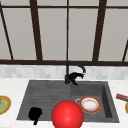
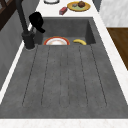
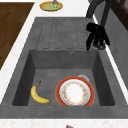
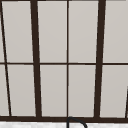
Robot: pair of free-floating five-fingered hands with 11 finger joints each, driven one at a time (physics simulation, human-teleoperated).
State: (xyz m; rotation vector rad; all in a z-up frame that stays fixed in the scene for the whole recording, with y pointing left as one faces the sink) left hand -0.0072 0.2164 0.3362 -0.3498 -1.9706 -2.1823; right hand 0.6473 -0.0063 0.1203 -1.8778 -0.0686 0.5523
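Observation:
My right hand (image 1: 75, 76) hangs just right of the black faucet (image 1: 67, 72), near its base, above the back rim of the grey sink (image 1: 45, 95). From the right side this hand (image 3: 96, 35) is open, its straight fingers pointing down beside the faucet (image 3: 96, 7). From the left it shows as a dark shape (image 2: 37, 22) behind the faucet column (image 2: 23, 22). My left hand (image 1: 35, 113) floats closer to the front camera than the drainboard, holding nothing I can see. A big red ball (image 1: 67, 115) sits at the front, between the hands.
In the basin lie an orange-rimmed white plate (image 3: 75, 93) and a banana (image 3: 38, 95). A yellow plate (image 1: 3, 103) with food stands on the left counter. On the right counter are another yellow plate (image 2: 78, 6) and a red object (image 2: 63, 10). A dark-framed window (image 4: 67, 62) rises behind.

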